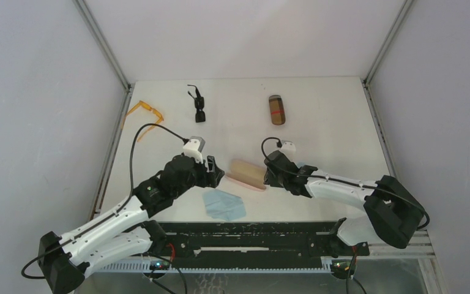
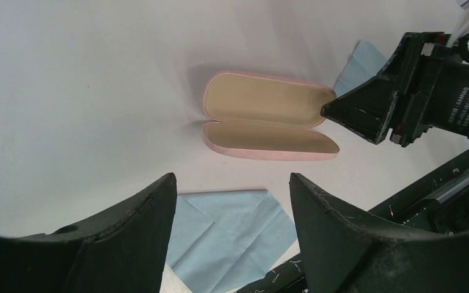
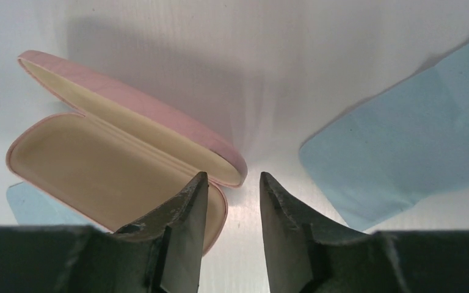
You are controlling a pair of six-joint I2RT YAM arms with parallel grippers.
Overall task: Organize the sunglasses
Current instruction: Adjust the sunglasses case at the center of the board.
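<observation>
On the bench [image 1: 330,131], flanking the open pink case [image 1: 246,174], left jaws gape empty; right jaws stand narrowly parted, empty.

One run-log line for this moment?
pink case: open, empty | left tool: open, near case | right tool: open, at case end | orange sunglasses, black sunglasses: uncased, far side

matt pink case [image 2: 262,116], creased blue cloth [image 2: 226,235]

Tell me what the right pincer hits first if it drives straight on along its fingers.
The open pink case: the right pincer points at the near end of its lid, seemingly almost touching, though depth is unclear.
</observation>
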